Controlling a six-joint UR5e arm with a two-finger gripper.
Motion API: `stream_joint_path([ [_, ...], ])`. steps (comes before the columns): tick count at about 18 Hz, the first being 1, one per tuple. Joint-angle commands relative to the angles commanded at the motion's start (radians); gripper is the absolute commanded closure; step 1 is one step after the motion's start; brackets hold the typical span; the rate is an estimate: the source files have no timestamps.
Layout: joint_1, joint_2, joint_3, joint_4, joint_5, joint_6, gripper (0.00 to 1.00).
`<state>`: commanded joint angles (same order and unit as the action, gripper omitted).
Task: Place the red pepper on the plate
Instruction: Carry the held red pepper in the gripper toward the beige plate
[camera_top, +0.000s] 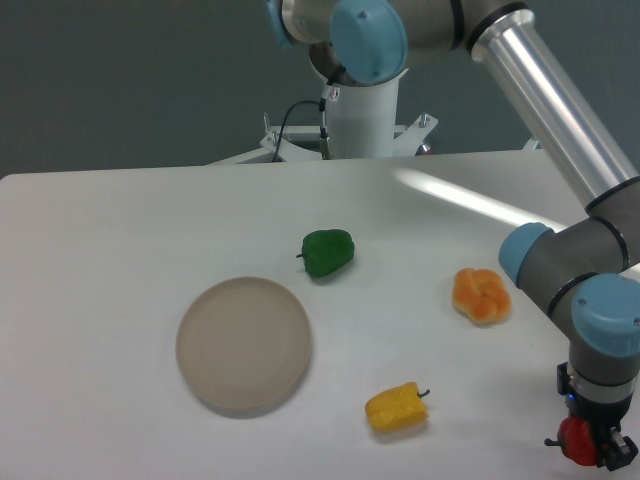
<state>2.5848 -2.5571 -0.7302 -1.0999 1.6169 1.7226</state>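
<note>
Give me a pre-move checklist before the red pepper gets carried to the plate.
1. Red pepper at the claw: ok, it sits at the fingertips near the bottom right corner.
2. Grip firm: cannot tell, the fingers are partly cut off by the frame edge.
3. Plate bare: ok, nothing lies on it.
4. Path toward the plate: not ok, the yellow pepper lies between; lift over it.
5. Orange pepper and green pepper: ok, both off to the far side.

Yellow pepper (397, 409) between gripper (590, 455) and plate (244, 346), open table (120, 240) seemingly elsewhere
</note>
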Motion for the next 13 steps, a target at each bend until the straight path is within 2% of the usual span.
stream_joint_path([
  [2, -0.006, 0.006, -0.001, -0.003, -0.012, 0.0, 0.63],
  [5, -0.038, 0.049, -0.055, -0.011, -0.012, 0.0, 0.63],
  [8, -0.046, 0.144, -0.167, -0.021, -0.029, -0.001, 0.63],
  [10, -0.063, 0.21, -0.234, -0.05, -0.038, -0.003, 0.63],
  [12, -0.083, 0.288, -0.32, -0.077, -0.038, -0.02, 0.63],
  [13, -0.106, 0.346, -0.384, -0.087, -0.038, -0.059, 0.63],
])
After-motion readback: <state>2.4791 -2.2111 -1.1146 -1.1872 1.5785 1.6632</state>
